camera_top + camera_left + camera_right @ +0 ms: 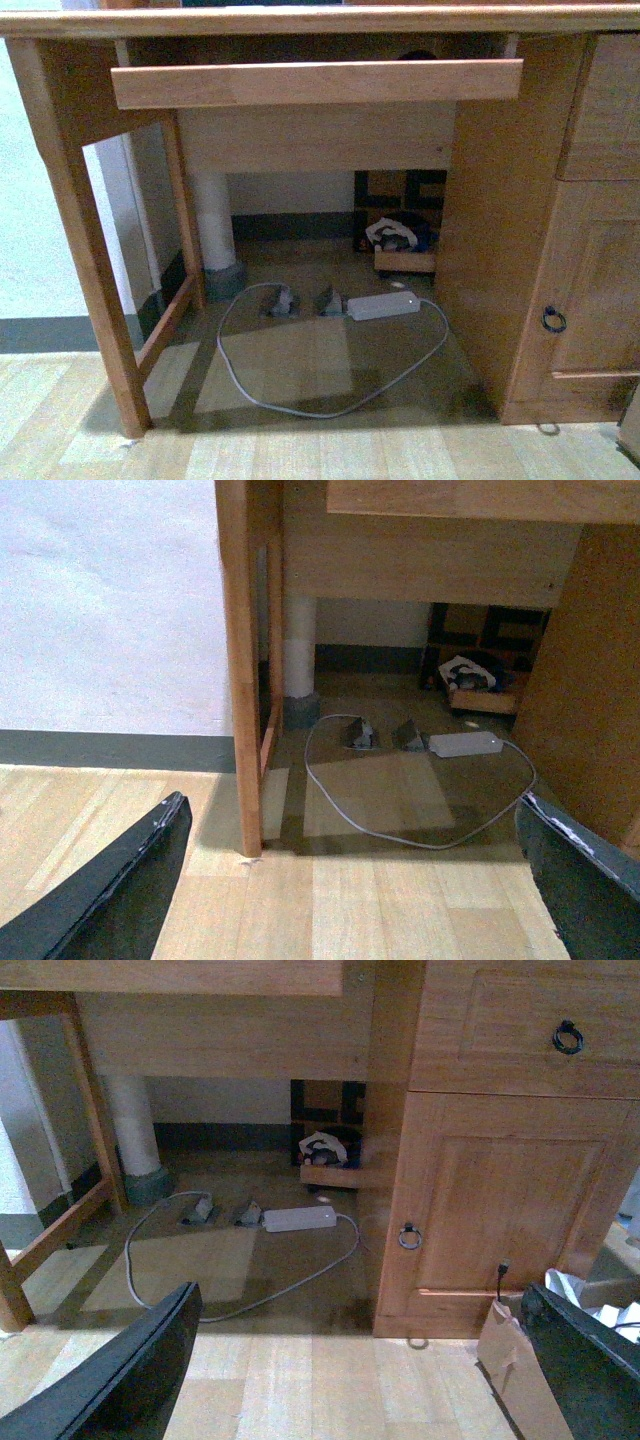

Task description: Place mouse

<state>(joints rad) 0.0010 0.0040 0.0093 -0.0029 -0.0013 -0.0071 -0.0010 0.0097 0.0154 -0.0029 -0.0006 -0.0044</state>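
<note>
My left pincer and right pincer both gape wide, empty. A dark dome, probably the mouse, peeks over the tray, upper centre; light, rigid, slick, so I'd pinch its sides

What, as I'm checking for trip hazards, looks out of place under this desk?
A white power brick lies on the floor under the desk, its grey cable sprawled in a loose loop. The keyboard tray stands pulled out.
</note>
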